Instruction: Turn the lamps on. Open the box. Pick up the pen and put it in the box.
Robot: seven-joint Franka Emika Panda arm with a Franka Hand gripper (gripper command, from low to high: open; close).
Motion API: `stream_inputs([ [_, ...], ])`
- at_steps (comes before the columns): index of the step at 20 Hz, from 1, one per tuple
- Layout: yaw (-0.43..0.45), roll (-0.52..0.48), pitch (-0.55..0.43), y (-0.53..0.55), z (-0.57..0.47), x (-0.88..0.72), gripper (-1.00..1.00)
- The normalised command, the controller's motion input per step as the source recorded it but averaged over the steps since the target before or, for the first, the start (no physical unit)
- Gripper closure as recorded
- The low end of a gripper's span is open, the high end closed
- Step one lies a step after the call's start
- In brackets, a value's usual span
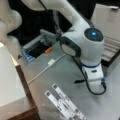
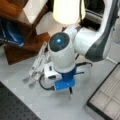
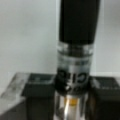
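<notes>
The arm (image 1: pixel 75 17) has smooth white shells with dark grey inserts at the joints. Its wrist housing (image 1: pixel 93 45) carries a round black cap (image 1: pixel 93 34) with a lit blue dot at centre. Below the cap, a blue ring (image 1: pixel 90 66) encircles the housing. In a front view, a blue block (image 2: pixel 64 84) sits under the housing. A black cable (image 1: pixel 93 91) loops beside the ring.
</notes>
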Motion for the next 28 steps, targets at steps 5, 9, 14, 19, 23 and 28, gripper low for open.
stream_inputs([
  [5, -0.217, -0.064, 0.066, 0.12, 0.24, -0.04, 1.0],
  [9, -0.449, -0.12, 0.053, 0.18, 0.14, -0.08, 1.0],
  [14, -0.46, -0.108, 0.05, 0.29, 0.23, -0.18, 1.0],
  [19, -0.313, -0.072, 0.025, 0.3, 0.21, -0.2, 1.0],
  [23, -0.28, -0.06, 0.034, 0.24, 0.14, -0.18, 1.0],
  [28, -0.29, 0.014, 0.04, 0.25, 0.09, -0.16, 1.0],
])
